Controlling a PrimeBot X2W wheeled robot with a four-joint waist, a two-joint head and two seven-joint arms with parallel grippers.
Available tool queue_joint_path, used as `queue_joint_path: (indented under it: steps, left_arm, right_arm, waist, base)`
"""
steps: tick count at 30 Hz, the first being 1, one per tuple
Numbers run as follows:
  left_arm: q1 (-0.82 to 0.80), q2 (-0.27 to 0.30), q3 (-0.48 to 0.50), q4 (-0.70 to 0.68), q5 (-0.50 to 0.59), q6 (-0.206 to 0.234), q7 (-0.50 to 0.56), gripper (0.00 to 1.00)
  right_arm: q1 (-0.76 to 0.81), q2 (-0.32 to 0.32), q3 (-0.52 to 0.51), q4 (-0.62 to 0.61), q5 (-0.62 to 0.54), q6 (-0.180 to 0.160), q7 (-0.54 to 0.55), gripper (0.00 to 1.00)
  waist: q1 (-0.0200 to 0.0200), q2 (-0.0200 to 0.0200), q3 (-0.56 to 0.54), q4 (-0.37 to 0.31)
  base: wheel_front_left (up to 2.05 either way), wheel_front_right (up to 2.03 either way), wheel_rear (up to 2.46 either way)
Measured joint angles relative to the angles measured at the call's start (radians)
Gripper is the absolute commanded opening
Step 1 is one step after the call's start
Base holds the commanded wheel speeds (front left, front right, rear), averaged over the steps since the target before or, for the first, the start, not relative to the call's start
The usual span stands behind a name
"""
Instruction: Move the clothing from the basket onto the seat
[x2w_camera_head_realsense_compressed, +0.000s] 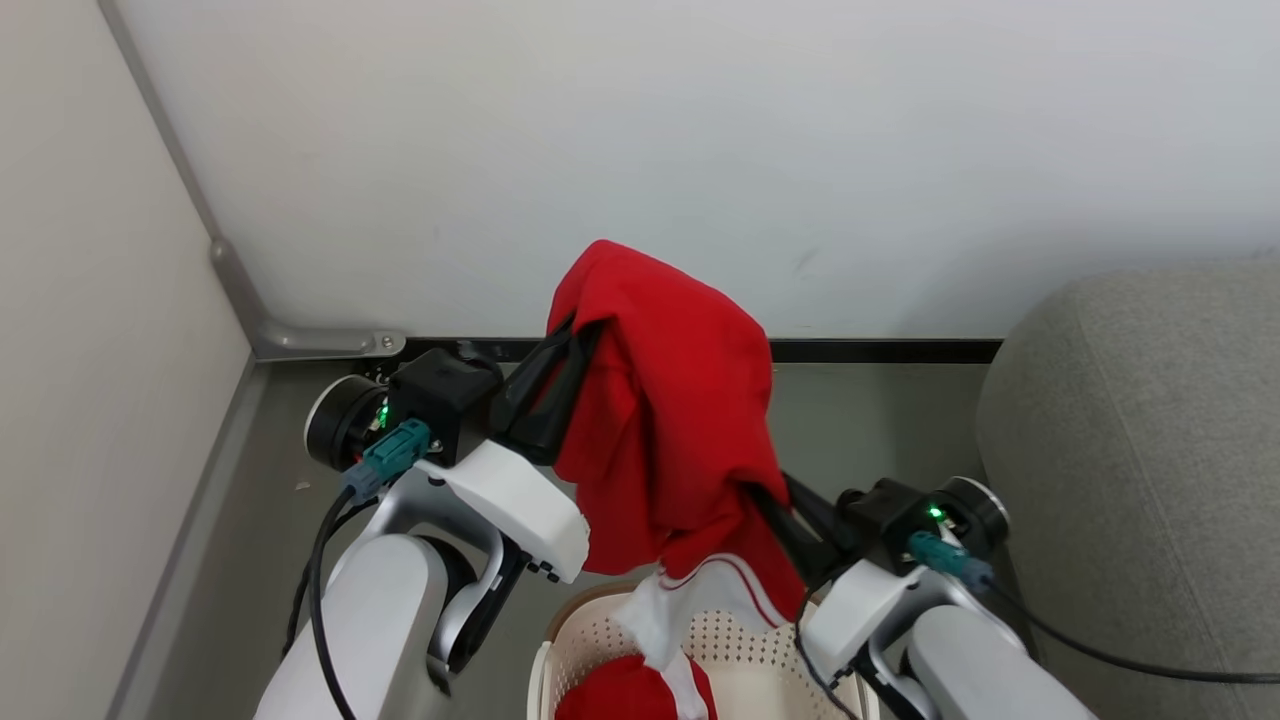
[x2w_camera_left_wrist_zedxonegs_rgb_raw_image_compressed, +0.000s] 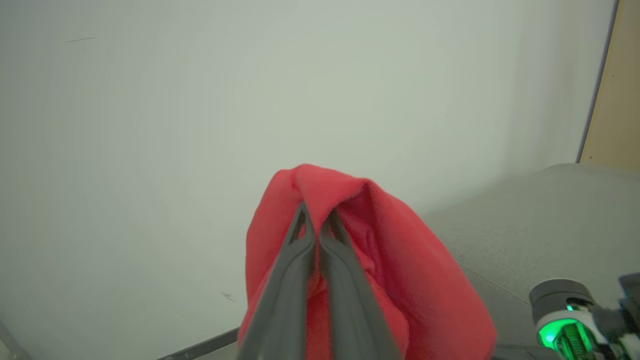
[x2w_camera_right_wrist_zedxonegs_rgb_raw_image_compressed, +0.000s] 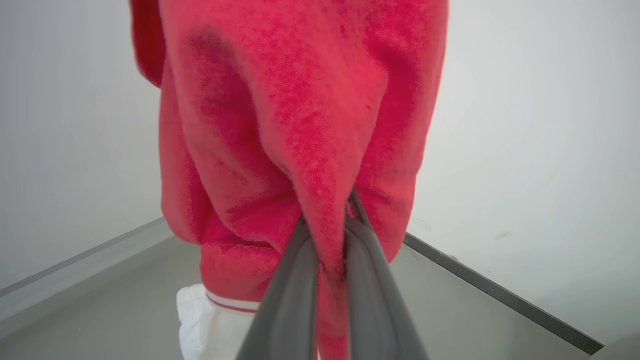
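A bright red garment (x2w_camera_head_realsense_compressed: 665, 420) with a white striped trim band hangs above the basket (x2w_camera_head_realsense_compressed: 735, 650), held by both grippers. My left gripper (x2w_camera_head_realsense_compressed: 585, 335) is shut on its upper fold, seen close up in the left wrist view where the fingers (x2w_camera_left_wrist_zedxonegs_rgb_raw_image_compressed: 305, 235) pinch the red cloth (x2w_camera_left_wrist_zedxonegs_rgb_raw_image_compressed: 400, 270). Lower and to the right, my right gripper (x2w_camera_head_realsense_compressed: 755, 495) is shut on a fold of the same garment (x2w_camera_right_wrist_zedxonegs_rgb_raw_image_compressed: 300, 125); its fingers (x2w_camera_right_wrist_zedxonegs_rgb_raw_image_compressed: 300, 270) clamp the cloth. A second red piece of clothing (x2w_camera_head_realsense_compressed: 625, 690) lies in the basket. The grey seat (x2w_camera_head_realsense_compressed: 1150, 450) stands at the right.
A white wall runs behind, with a dark skirting strip (x2w_camera_head_realsense_compressed: 880, 350) along the grey floor (x2w_camera_head_realsense_compressed: 870, 420). A beige panel (x2w_camera_head_realsense_compressed: 90, 350) with a metal edge closes off the left side. The seat's rounded corner (x2w_camera_left_wrist_zedxonegs_rgb_raw_image_compressed: 550, 220) lies just right of the arms.
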Motion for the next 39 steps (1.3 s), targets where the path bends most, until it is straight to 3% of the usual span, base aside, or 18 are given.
queue_joint_path:
  steps: [3, 4, 6, 8, 21, 39]
  left_arm:
    - [0.014, 0.008, 0.007, 0.017, 0.0, 0.005, -0.012, 0.0]
    - [0.017, 0.009, 0.012, 0.021, 0.0, 0.007, -0.017, 0.4]
    - [0.021, 0.012, 0.023, 0.029, -0.004, 0.012, -0.034, 0.88]
    - [0.027, 0.014, 0.031, 0.039, -0.012, 0.013, -0.046, 0.97]
    - [0.076, 0.016, 0.036, 0.091, -0.029, 0.012, -0.094, 1.0]
    - [0.144, 0.021, -0.012, 0.116, -0.035, -0.015, -0.157, 1.0]
  right_arm:
    - [0.011, -0.022, -0.033, -0.036, 0.016, 0.0, 0.0, 0.0]
    - [0.013, -0.026, -0.046, -0.05, 0.021, 0.0, 0.0, 0.0]
    - [0.016, -0.038, -0.06, -0.07, 0.031, 0.0, 0.0, 0.0]
    - [0.02, -0.046, -0.072, -0.088, 0.044, 0.0, 0.0, 0.0]
    - [0.04, -0.084, -0.111, -0.169, 0.092, 0.0, 0.0, 0.0]
    - [0.073, -0.197, -0.232, -0.243, 0.098, 0.0, 0.0, 0.0]
  waist:
    - [0.0, 0.0, 0.001, -0.016]
    - [0.0, 0.0, 0.001, -0.022]
    - [0.0, 0.0, 0.002, -0.033]
    - [0.0, 0.0, 0.003, -0.044]
    - [0.0, 0.0, 0.011, -0.099]
    - [0.0, 0.0, 0.02, -0.17]
  base:
    - [0.0, 0.0, 0.0]
    - [0.0, 0.0, 0.0]
    - [0.0, 0.0, 0.0]
    - [0.0, 0.0, 0.0]
    - [0.0, 0.0, 0.0]
    - [0.0, 0.0, 0.0]
